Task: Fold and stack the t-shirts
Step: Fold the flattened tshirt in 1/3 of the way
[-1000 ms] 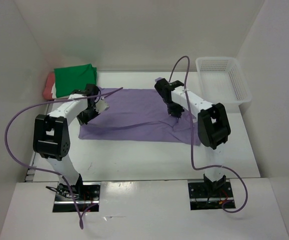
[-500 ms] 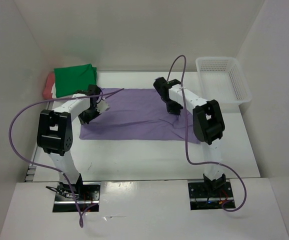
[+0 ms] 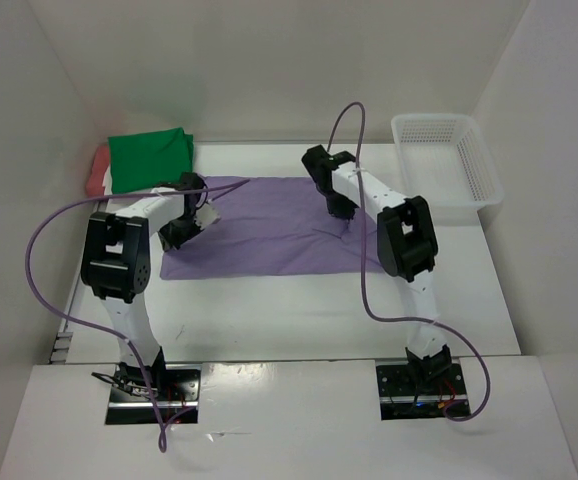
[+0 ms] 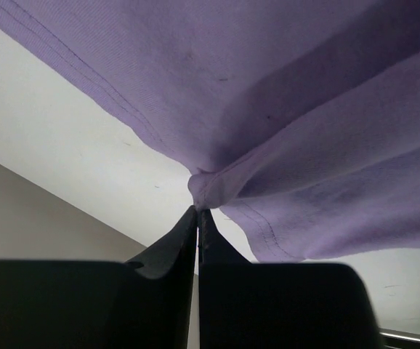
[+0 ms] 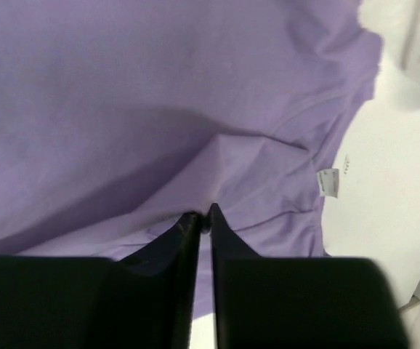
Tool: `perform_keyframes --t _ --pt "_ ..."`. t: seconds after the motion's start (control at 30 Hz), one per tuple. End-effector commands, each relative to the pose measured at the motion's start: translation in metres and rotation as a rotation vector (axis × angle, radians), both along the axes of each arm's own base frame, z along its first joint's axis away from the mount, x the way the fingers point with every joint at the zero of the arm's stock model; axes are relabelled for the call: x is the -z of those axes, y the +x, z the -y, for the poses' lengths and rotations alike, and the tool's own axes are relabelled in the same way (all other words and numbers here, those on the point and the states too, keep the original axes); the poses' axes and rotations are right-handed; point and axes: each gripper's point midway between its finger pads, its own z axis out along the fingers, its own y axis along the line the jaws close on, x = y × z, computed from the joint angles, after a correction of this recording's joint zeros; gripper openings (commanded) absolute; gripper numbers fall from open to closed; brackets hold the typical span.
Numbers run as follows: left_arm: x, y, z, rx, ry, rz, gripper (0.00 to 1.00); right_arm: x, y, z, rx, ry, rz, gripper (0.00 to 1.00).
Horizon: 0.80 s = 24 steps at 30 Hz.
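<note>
Wrist views showed the left gripper [image 4: 198, 212] and right gripper [image 5: 204, 212] each clamped on folds of the lavender shirt [image 4: 283, 94]. Only overhead showed the green shirt [image 3: 149, 155].

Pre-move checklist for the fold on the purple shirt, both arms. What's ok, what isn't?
1. Left gripper holds the lavender shirt: ok. Jaws are shut and the hem is puckered at the tips.
2. Right gripper holds the shirt: cannot tell. Jaws are a sliver apart, though creases run to the tips.
3. Cloth flat between the pinches: not ok. Folds fan out from both.
4. Stack ready: ok. The green shirt lies folded over the salmon-red shirt at back left.
5. Basket clear of the shirt: ok. It stands apart at back right.
</note>
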Motion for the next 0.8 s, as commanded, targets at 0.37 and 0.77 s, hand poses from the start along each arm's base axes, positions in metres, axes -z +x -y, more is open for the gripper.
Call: perform_keyframes --t 0.37,0.77 --pt "-0.021 0.042 -0.015 -0.122 -0.025 0.157 0.25 -0.036 0.017 0.047 0.143 0.037 0.099 0.53" --pt "-0.033 -0.047 0.006 0.144 -0.069 0.008 0.47 -0.030 -0.107 0.078 0.330 0.359 0.001 0.60"
